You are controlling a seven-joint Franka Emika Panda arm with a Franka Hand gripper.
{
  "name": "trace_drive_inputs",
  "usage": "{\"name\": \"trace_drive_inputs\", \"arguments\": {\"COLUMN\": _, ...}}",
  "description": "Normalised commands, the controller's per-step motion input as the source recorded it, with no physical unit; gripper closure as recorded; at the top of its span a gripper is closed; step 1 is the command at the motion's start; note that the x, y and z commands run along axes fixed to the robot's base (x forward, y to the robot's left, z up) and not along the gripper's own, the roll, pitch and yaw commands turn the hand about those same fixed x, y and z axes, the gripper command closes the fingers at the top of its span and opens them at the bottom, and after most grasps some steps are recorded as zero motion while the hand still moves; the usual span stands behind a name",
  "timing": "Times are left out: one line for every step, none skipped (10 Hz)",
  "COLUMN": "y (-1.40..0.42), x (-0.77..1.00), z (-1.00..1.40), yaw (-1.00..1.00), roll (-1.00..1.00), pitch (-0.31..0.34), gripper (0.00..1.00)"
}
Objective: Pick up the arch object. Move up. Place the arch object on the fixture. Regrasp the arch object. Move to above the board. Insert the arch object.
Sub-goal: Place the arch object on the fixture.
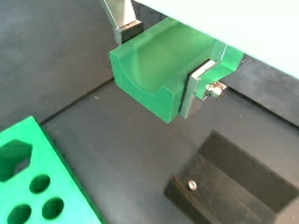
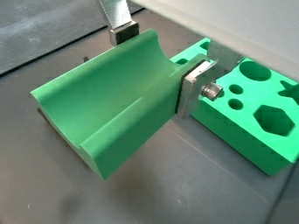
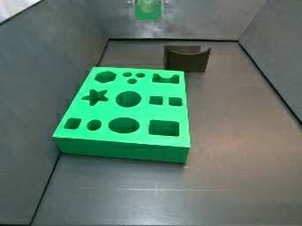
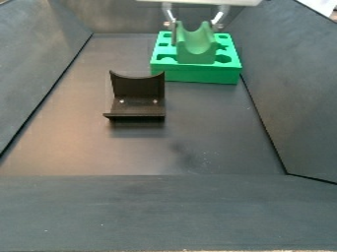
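Item: gripper (image 2: 158,59), raised high above the floor, its silver fingers (image 1: 201,81) pinched on the arch object (image 1: 163,68), which hangs clear of every surface with its curved notch showing in both wrist views. In a side view the arch object (image 3: 147,9) sits at the very top of the frame, well above and beyond the fixture (image 3: 186,56); in a side view from the opposite end it (image 4: 194,41) hangs in front of the board (image 4: 198,67). Step in hand, as judged: the lift is done or nearly so, and placing on the fixture comes next. That move calls for carrying the piece over the fixture's U-shaped dip and lowering it squarely so it seats there before the fingers let go. Item: fixture (image 4: 136,96), dark, standing alone on the dark floor, well apart from the board. Item: board (image 3: 124,110), large green slab with star, round, square and arch cutouts, all appearing unfilled. Obstructions: none seen between piece and fixture; the enclosure's sloping grey walls (image 4: 53,69) flank the floor on both sides.
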Motion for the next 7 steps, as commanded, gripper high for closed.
{"name": "trace_drive_inputs", "arguments": {"y": -0.09, "x": 1.0, "z": -0.09, "yaw": -0.03, "roll": 0.07, "pitch": 0.094, "gripper": 1.0}}
{"name": "trace_drive_inputs", "arguments": {"y": -0.07, "x": 1.0, "z": -0.08, "yaw": -0.01, "roll": 0.08, "pitch": 0.103, "gripper": 1.0}}
{"name": "trace_drive_inputs", "arguments": {"y": -0.06, "x": 1.0, "z": -0.07, "yaw": 0.0, "roll": 0.09, "pitch": 0.108, "gripper": 1.0}}
{"name": "trace_drive_inputs", "arguments": {"y": -0.05, "x": 1.0, "z": -0.05, "yaw": 0.01, "roll": 0.1, "pitch": 0.117, "gripper": 1.0}}
{"name": "trace_drive_inputs", "arguments": {"y": -0.04, "x": 1.0, "z": -0.04, "yaw": 0.01, "roll": 0.11, "pitch": 0.126, "gripper": 1.0}}
{"name": "trace_drive_inputs", "arguments": {"y": -0.03, "x": 0.91, "z": -0.03, "yaw": 0.02, "roll": 0.12, "pitch": 0.136, "gripper": 1.0}}
{"name": "trace_drive_inputs", "arguments": {"y": 0.1, "x": 1.0, "z": 0.51, "yaw": 0.02, "roll": -1.0, "pitch": -0.016, "gripper": 1.0}}
